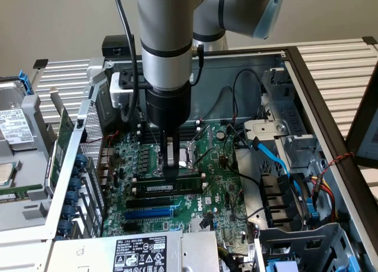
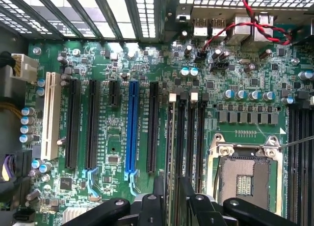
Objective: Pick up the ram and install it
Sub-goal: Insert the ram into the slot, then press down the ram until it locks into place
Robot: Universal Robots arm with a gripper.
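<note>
Found fingers (image 1: 179, 157) open at ram (image 1: 190, 186), edge-down along black slot of motherboard (image 1: 215, 195), near blue slot (image 1: 150, 213).

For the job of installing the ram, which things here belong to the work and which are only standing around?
Belong to the job: the ram, standing on edge at the black memory slots; the hand, at its top edge.
Just there: the blue slot; the processor socket; the blue cables; the upright green card.

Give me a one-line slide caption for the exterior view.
Robot gripper down at the ram, by the black motherboard slots inside the open computer case.
</note>
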